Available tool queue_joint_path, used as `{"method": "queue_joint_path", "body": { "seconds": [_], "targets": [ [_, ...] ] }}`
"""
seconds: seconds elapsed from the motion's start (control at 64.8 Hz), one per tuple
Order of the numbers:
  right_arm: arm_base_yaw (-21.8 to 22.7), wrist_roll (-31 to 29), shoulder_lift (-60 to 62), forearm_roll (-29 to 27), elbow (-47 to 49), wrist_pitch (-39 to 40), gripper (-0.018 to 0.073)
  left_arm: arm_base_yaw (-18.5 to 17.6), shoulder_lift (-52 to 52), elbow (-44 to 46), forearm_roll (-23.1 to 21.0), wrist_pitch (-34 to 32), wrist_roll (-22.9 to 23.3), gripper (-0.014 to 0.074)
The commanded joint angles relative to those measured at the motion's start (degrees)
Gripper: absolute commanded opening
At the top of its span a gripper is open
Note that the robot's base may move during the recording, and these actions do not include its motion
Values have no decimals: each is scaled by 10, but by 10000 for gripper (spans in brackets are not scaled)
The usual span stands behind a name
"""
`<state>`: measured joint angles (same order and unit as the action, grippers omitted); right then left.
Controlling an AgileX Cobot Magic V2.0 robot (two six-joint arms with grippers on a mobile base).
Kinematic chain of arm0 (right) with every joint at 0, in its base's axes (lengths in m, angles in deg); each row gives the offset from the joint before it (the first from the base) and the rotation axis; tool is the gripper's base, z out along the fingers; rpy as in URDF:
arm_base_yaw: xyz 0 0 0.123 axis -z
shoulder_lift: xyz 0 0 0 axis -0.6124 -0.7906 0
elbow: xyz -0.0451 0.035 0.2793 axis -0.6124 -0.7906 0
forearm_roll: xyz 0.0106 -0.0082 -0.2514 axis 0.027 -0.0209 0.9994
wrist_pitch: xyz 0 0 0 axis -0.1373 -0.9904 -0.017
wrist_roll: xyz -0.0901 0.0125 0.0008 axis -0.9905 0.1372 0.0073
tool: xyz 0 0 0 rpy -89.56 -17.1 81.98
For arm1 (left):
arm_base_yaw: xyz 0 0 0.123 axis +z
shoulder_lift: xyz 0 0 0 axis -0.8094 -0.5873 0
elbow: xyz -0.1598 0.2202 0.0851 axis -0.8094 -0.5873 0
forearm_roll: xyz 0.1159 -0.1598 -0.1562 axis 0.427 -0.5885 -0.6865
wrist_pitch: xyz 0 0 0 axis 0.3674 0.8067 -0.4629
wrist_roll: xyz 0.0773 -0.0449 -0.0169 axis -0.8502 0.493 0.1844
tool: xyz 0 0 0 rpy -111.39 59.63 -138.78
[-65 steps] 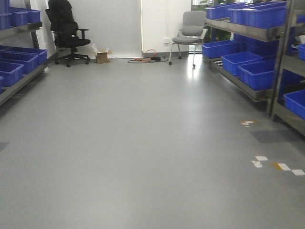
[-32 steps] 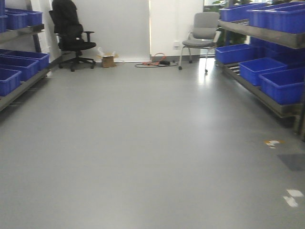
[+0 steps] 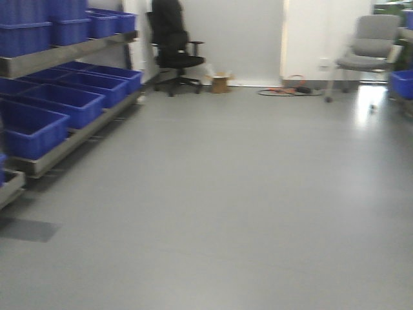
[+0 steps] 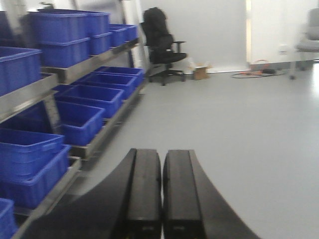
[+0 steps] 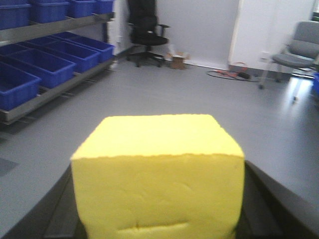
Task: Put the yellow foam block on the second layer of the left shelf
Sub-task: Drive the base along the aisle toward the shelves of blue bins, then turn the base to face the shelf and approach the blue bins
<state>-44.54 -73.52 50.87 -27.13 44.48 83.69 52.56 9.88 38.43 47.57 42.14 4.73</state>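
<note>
Nearest the right wrist camera, the yellow foam block fills the lower middle of the picture. It is grasped between the right jaws, whose dark sides show past its lower left and lower right edges. Its top face lies level and its front face carries a few faint dents. The block hangs over the grey floor, to the right of the left shelf rack and well apart from it, resting on none of its layers.

In the left wrist view the left jaws are clenched on nothing. The two black fingers lie side by side with only a thin slit between them, out over the floor just right of the rack.

The rack runs along the left side of the aisle, and its metal layers carry rows of blue bins. A dark square patch marks the floor beside the rack's near end.

Past the rack's far end a black office chair stands by the pale back wall. Going on to the right from the rack along that wall come a small cardboard box, a coil of orange cable on the floor, and a grey chair, the farthest from the rack. One more blue bin shows at the right edge, across the aisle from the rack.
</note>
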Motion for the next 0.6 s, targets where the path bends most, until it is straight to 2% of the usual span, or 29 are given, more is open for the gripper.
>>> {"method": "queue_joint_path", "body": {
  "seconds": [0.0, 0.586],
  "targets": [
    [3, -4, -4, 4, 18, 50, 463, 0, 11, -13, -4, -47, 3, 136],
    [3, -4, -4, 4, 18, 50, 463, 0, 11, -13, -4, -47, 3, 136]
  ]
}}
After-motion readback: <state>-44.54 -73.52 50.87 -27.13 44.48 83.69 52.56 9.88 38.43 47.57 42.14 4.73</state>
